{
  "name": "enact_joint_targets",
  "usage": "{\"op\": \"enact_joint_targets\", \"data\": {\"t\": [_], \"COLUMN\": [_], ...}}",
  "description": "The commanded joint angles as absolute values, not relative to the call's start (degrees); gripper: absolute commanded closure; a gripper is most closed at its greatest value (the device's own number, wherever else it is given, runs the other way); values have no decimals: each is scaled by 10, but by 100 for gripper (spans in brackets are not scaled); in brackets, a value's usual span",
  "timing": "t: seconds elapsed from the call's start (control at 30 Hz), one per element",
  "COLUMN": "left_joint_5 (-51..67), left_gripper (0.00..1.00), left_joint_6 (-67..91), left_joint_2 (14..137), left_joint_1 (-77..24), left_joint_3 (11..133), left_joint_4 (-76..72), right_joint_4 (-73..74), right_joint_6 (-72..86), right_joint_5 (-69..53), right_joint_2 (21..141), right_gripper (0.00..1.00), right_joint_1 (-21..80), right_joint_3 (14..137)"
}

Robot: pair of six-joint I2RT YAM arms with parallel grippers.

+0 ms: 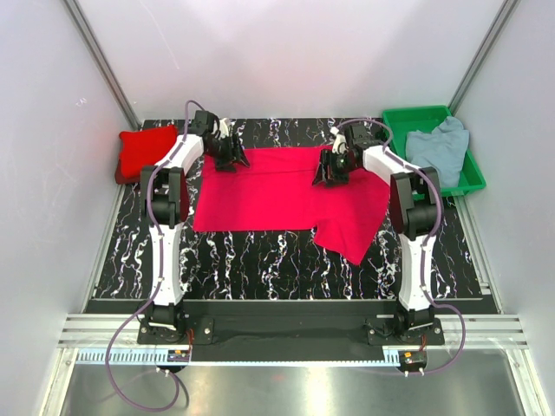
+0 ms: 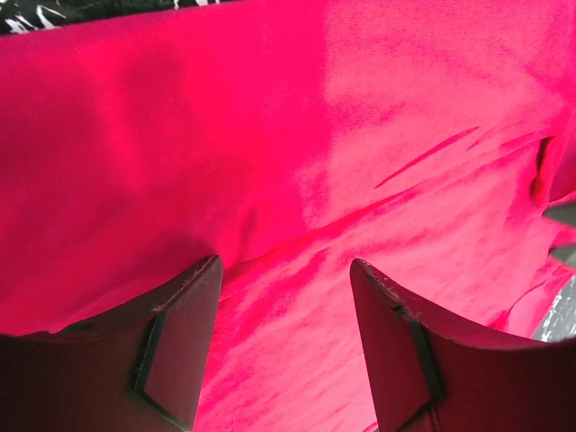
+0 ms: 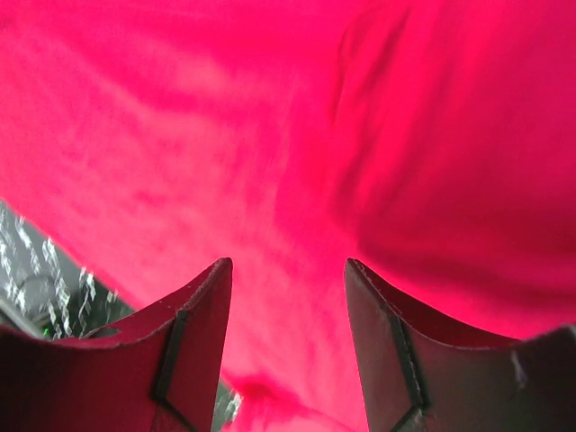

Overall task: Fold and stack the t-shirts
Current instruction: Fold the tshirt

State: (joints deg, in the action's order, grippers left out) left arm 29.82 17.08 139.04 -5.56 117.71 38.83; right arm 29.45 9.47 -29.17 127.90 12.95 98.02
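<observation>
A crimson t-shirt [image 1: 277,195] lies spread on the black marbled table, one sleeve hanging toward the front right. My left gripper [image 1: 232,159] is open just above its far left corner; red cloth [image 2: 297,180] fills that wrist view between the fingers. My right gripper [image 1: 329,173] is open above the shirt's far right part; cloth [image 3: 270,135] fills its view too. A folded red t-shirt [image 1: 143,152] lies at the far left. A pale grey-blue t-shirt [image 1: 438,149] lies crumpled in the green tray.
The green plastic tray [image 1: 408,120] stands at the far right corner. White walls with metal posts close in the table on three sides. The table's bare marbled surface [image 1: 260,260] shows in front of the shirt.
</observation>
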Motion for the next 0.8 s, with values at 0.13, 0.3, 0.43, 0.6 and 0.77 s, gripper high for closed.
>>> {"op": "enact_joint_targets", "data": {"t": [0.13,0.3,0.43,0.6,0.77], "left_joint_5": [331,336,330,318,316], "left_gripper": [36,36,36,35,36], "left_joint_6": [185,177,170,157,154], "left_joint_2": [1390,1380,1375,1368,1362], "left_joint_1": [-51,-50,-51,-50,-47], "left_joint_3": [1182,1172,1163,1157,1145], "left_joint_4": [365,367,371,378,381], "right_joint_4": [295,298,306,301,294], "right_joint_6": [109,78,68,56,41], "right_joint_5": [-283,-264,-253,-233,-205], "right_joint_2": [1151,1177,1249,1305,1333], "right_gripper": [40,41,40,40,39], "right_joint_1": [140,128,107,85,60], "right_joint_3": [903,971,1048,1103,1119]}}
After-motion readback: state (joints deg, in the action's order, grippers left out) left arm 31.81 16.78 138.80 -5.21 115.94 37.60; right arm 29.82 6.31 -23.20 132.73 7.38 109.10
